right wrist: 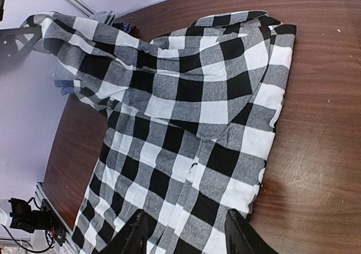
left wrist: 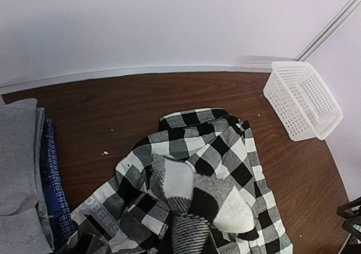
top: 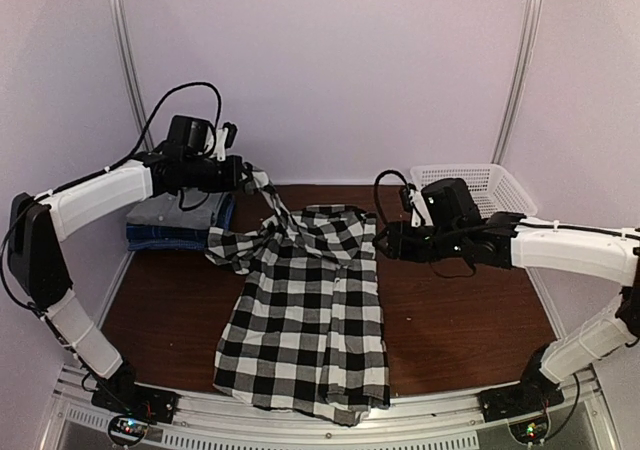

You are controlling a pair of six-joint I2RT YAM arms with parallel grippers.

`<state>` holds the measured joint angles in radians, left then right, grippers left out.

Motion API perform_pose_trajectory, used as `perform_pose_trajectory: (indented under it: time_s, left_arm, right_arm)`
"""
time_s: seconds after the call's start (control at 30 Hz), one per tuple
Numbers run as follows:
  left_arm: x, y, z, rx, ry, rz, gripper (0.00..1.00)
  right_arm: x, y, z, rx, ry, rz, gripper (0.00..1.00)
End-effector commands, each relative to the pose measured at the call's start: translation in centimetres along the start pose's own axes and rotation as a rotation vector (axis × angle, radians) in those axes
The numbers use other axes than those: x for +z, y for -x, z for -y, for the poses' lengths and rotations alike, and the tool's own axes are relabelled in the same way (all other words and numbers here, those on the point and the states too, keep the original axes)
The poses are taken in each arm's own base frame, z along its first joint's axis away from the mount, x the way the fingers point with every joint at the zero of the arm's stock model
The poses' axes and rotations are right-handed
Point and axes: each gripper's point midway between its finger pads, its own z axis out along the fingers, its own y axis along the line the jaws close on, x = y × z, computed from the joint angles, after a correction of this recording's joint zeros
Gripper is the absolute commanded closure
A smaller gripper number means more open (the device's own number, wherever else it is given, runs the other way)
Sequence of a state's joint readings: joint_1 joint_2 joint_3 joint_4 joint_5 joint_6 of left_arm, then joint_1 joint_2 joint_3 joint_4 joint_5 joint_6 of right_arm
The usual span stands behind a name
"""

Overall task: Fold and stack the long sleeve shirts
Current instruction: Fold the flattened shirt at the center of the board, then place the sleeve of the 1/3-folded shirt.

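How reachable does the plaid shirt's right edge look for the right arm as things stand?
Likely yes. The right gripper hangs open right at the right shoulder edge of the plaid shirt, with only bare table beside it. Nothing visible stands between them.

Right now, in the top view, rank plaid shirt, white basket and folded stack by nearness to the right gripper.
1. plaid shirt, just left of the right gripper
2. white basket, behind it
3. folded stack, far left
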<state>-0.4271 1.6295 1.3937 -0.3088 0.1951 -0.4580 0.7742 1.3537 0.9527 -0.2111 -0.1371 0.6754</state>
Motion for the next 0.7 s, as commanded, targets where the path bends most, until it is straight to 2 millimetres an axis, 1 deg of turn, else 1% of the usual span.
perform_pose_trajectory:
  time_s: [0.0, 0.07, 0.17, 0.33, 0.47, 0.57, 0.67]
  left_arm:
    - [-2.2, 3.0, -0.5, 0.014, 0.072, 0.116, 1.0]
    - [-2.0, 2.9, -0.4, 0.022, 0.067, 0.102, 1.0]
    - [-1.5, 2.5, 0.7, 0.045, -0.002, 0.073, 1.0]
    - [0.2, -0.1, 3.0, 0.084, -0.129, -0.029, 1.0]
    - [0.7, -1.7, 5.2, 0.14, -0.182, -0.067, 1.0]
    - [0.9, -3.2, 7.6, 0.197, -0.24, -0.103, 1.0]
    - [1.4, -5.7, 10.2, 0.247, -0.295, -0.154, 1.0]
  right_arm:
    - [2.1, 2.0, 0.2, 0.01, 0.059, 0.028, 0.59]
    - [3.3, 2.3, 0.3, 0.023, 0.088, 0.013, 0.65]
    - [5.4, 2.0, 0.4, 0.031, 0.115, -0.021, 0.71]
    - [9.1, 1.1, 0.4, 0.047, 0.158, -0.074, 0.79]
    - [11.4, 0.3, 1.3, 0.073, 0.157, -0.095, 0.82]
    - [12.5, 0.0, 2.5, 0.094, 0.145, -0.106, 0.84]
    - [12.4, 0.2, 3.1, 0.109, 0.139, -0.094, 0.84]
